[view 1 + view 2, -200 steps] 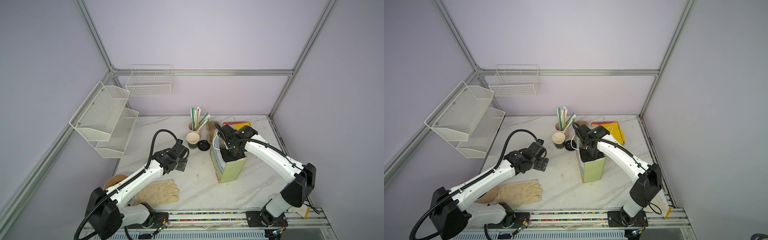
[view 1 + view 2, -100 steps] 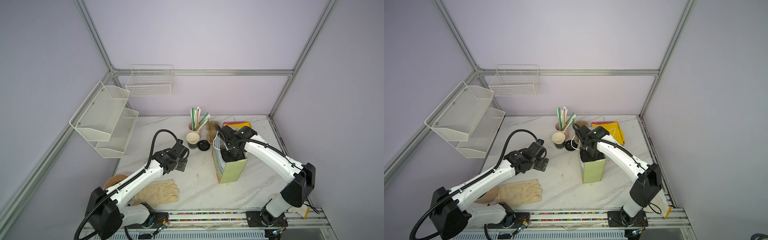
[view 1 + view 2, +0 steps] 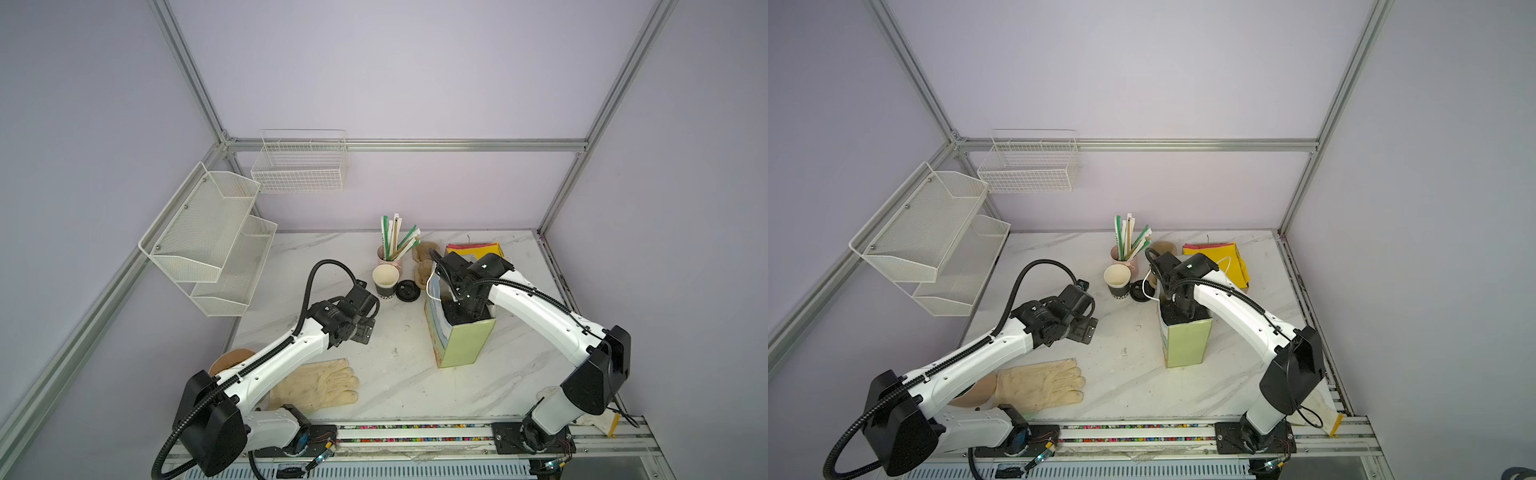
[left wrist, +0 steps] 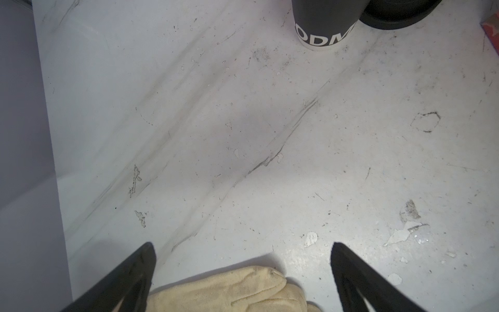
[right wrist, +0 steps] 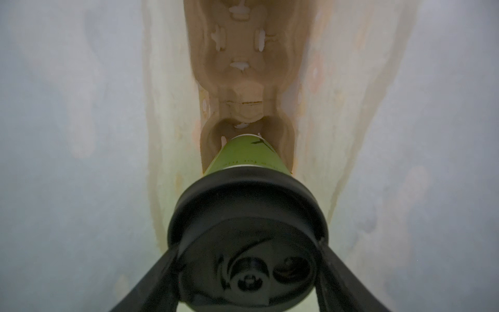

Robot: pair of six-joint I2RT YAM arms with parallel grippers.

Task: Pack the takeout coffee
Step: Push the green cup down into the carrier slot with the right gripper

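The takeout coffee, a small light-green paper cup [image 5: 244, 159] under a round black plastic lid [image 5: 247, 213], hangs upright inside the tall light-green paper bag [image 3: 465, 345], with the right jaws clamped on the lid's rim from either side. Its base is at the near well of the brown moulded-pulp cup carrier [image 5: 239, 67] on the bag's floor (whether it touches down or sits just above, I cannot tell). Against the pictures of a second ago little has moved. The right wrist was already sunk in the bag's mouth and sits much the same, the bag has not shifted on the white marble-patterned bench [image 3: 395, 386], and the left arm has stayed put. I take that to mean the lowering is at or near its end. What is left is to seat the cup, let go and draw straight out without dragging the bag. Only the right wrist view shows the cup, the grip and the carrier; in both top views the wrist fills the bag's mouth and no cup can be seen. The top views in turn show the bag standing upright and unsupported — the left jaws, spread wide and empty, hover over bare bench near a cream work glove [image 4: 229, 286], well apart from the bag.
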